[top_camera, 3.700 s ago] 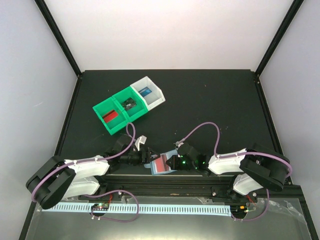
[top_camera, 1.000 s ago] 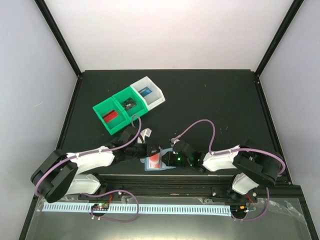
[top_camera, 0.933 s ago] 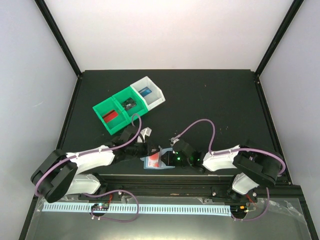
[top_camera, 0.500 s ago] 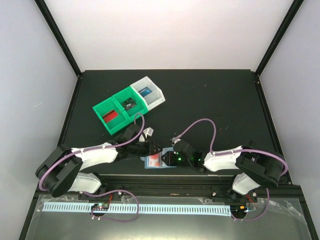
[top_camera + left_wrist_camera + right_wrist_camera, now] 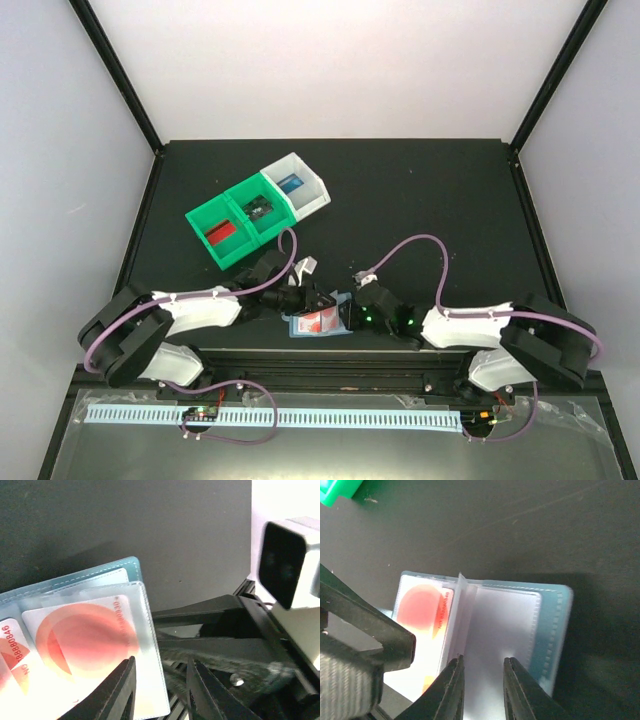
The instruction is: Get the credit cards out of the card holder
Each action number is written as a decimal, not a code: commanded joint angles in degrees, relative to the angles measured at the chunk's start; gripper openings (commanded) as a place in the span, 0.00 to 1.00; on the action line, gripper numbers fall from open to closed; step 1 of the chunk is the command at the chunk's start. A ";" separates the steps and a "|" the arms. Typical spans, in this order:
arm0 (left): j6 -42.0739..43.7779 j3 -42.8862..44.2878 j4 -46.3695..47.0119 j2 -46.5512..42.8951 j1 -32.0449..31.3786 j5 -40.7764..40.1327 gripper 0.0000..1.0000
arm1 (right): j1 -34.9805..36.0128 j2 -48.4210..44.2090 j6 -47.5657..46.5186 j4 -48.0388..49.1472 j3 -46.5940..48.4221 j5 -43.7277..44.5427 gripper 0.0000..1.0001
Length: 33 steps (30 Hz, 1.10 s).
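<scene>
The card holder (image 5: 318,322) lies open on the black table near the front edge, between my two grippers. In the right wrist view its left panel holds a card with a round red mark (image 5: 422,609). Its right panel (image 5: 502,630) looks empty, and a thin leaf stands up at the fold. The same card shows in the left wrist view (image 5: 85,640). My left gripper (image 5: 161,690) is open, with one finger over the holder's sleeve edge and the other off it. My right gripper (image 5: 482,687) is open, its jaws apart over the empty right panel.
Two joined green bins and a white bin stand at the back left. They hold a red card (image 5: 220,232), a black card (image 5: 258,208) and a blue card (image 5: 292,185). The table's front rail (image 5: 330,360) runs just in front of the holder.
My left gripper has moved right, from the holder's left side to over its edge. My right arm has drawn back a little to the right. The holder has stayed in nearly the same place.
</scene>
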 commanded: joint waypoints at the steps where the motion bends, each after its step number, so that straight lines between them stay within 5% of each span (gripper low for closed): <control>1: -0.98 0.94 3.20 2.20 -0.45 1.28 0.30 | 0.22 -4.69 -1.64 -4.42 -1.83 7.65 0.25; 10: 2.42 0.83 -1.55 0.95 -0.35 -2.82 0.36 | 0.19 -14.00 -3.16 -10.80 -1.47 8.08 0.26; 15: 2.97 -0.05 -1.91 1.40 -0.11 -3.84 0.37 | 0.22 -15.10 -4.15 -6.39 -2.13 3.78 0.26; 22: 4.61 -0.44 -3.98 1.31 0.22 -5.38 0.37 | 0.22 -10.51 -3.59 0.03 -1.30 -3.03 0.25; 33: 5.00 -2.23 -0.89 5.26 0.88 -5.21 0.37 | 0.22 -2.71 -2.37 -2.92 1.16 -3.10 0.23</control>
